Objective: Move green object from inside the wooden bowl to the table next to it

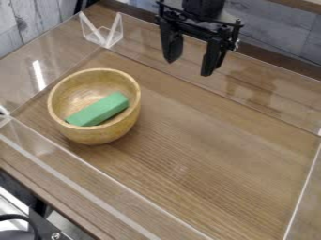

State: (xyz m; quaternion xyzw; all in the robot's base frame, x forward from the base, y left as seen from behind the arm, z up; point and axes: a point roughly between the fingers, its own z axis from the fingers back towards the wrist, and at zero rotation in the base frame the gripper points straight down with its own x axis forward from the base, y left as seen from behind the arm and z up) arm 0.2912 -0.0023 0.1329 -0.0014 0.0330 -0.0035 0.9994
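Green object (100, 110) lies flat inside the wooden bowl (66, 127), slanted across its pale floor, untouched. Bowl stands near the left edge of the surface (213, 159), leaving bare wood on its right side, which seems the likely set-down area. Claw (197, 54) hangs pointing down over the far edge of the surface, well apart from the bowl, fingers spread and holding nothing. Judgement: transfer not yet begun; the spread stance suits a descent onto the block.
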